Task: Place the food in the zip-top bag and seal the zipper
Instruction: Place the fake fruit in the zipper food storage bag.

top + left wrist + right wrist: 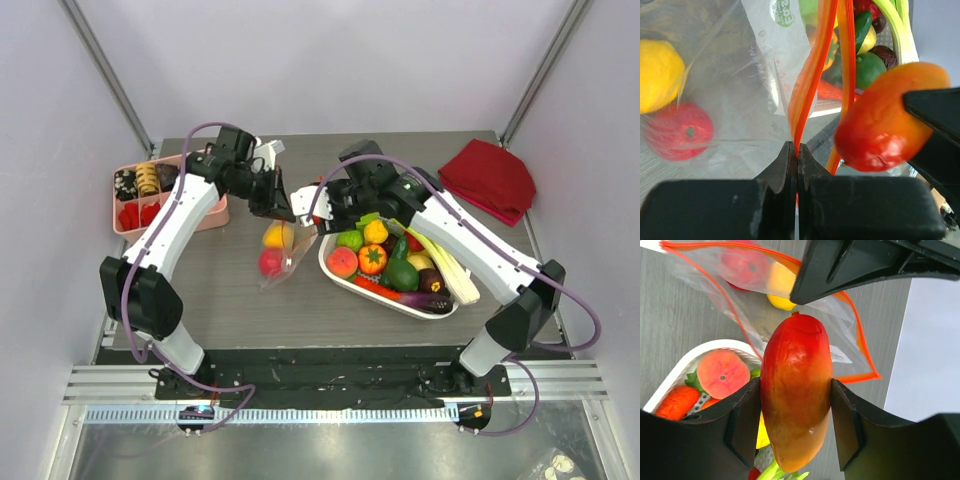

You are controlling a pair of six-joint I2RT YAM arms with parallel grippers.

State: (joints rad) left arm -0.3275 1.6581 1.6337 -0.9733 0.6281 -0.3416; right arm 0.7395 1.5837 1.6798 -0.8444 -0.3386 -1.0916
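Near the tabletop's (230,300) middle, the left gripper (796,159) pinches the zipper (807,85) of the zip-top bag (740,100). Two fruits (270,262) lie inside and the right gripper (796,412) clamps a mango (796,375) at its mouth. The basket's (324,263) load and the sealing remain.

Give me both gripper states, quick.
Left gripper: closed, pinching the zipper.
Right gripper: closed on a red-orange toy fruit.

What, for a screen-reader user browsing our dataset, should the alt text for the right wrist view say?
The right gripper holds a red-orange toy mango at the open mouth of the clear zip-top bag, whose edge the left gripper holds above. A red fruit and a yellow fruit lie inside; a white basket of toy produce sits lower left.
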